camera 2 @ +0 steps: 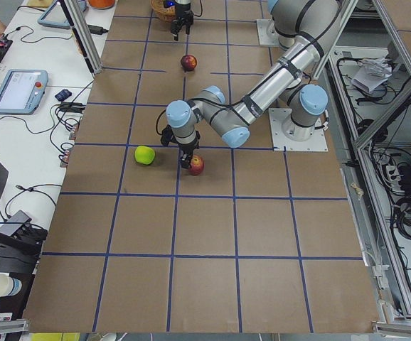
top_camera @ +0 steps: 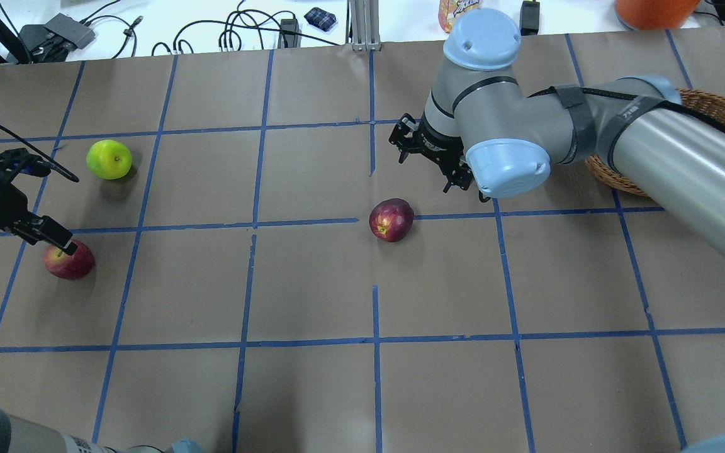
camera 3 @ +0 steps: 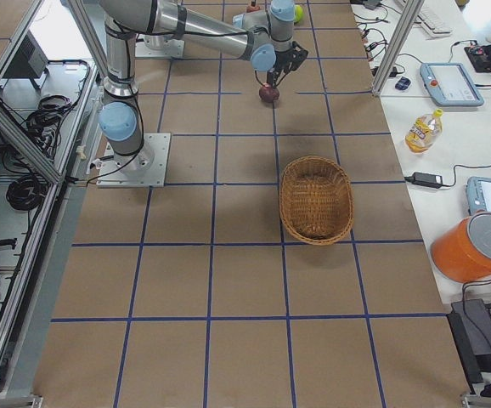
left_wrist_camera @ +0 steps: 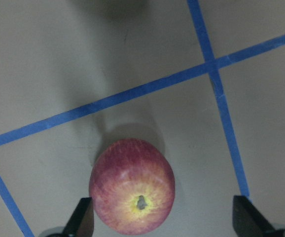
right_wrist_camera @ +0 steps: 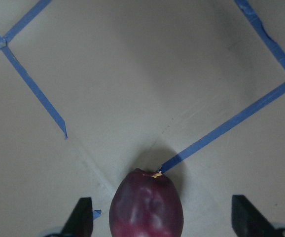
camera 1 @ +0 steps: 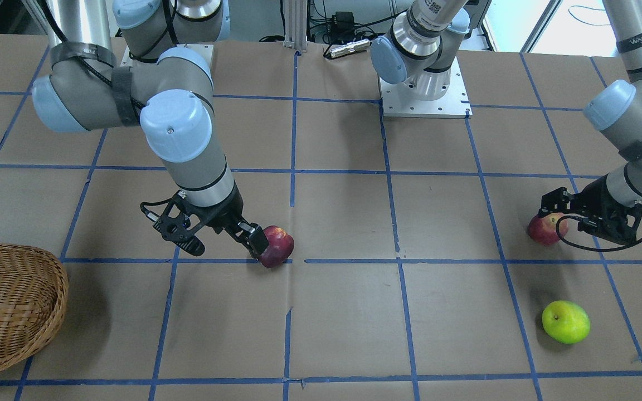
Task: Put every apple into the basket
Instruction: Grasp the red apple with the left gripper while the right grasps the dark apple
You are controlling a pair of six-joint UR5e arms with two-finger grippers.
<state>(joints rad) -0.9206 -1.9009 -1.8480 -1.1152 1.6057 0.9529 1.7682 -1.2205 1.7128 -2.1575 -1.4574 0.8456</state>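
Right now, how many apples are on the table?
3: a maroon apple at centre, a red apple at the robot's left, a green apple beyond it. The basket looks empty.

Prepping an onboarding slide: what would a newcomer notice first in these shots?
Both arms are down at once, each open claw hovering above an apple on the table: the right claw over the maroon apple mid-table, the left claw over the red-yellow apple at the robot's left end. The yellow-green apple lies alone near the left claw, and the wicker basket at the robot's right end holds no apples.
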